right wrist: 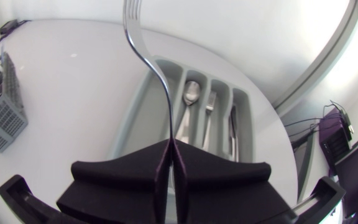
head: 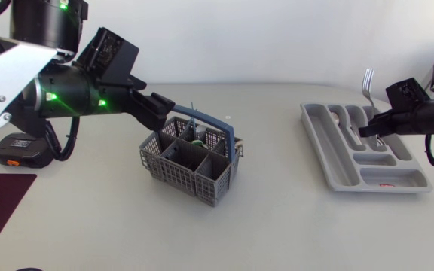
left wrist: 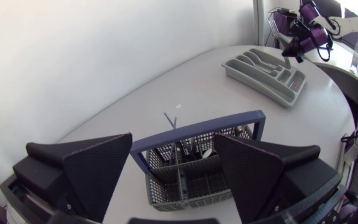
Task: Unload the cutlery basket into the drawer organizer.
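At the right of the frame the right gripper (head: 369,129) is clamped partway along the handle of a fork (head: 367,79), which stands almost upright with its tines up, just above the grey drawer organizer (head: 330,169). From the wrist camera the handle is caught partway along between the closed fingers (right wrist: 129,171), and the fork's long curved shaft rises well clear of them. That looks to me like the weak point. With the handle held only partway along and weight above the fingers, the fork could swing or slide in the grip as the arm tilts it down. It might then land across a divider or in the wrong slot, or knock the spoon (right wrist: 191,93) lying in one of the compartments. Let go from this height, it could also bounce out onto the surface (head: 277,226). At centre left the left gripper (head: 164,109) is open, right over the cutlery basket (head: 187,162), its fingers close to the blue handle (left wrist: 197,127). The basket seems to have pieces left in it, and a careless dip there could catch the handle and shove or tip it.
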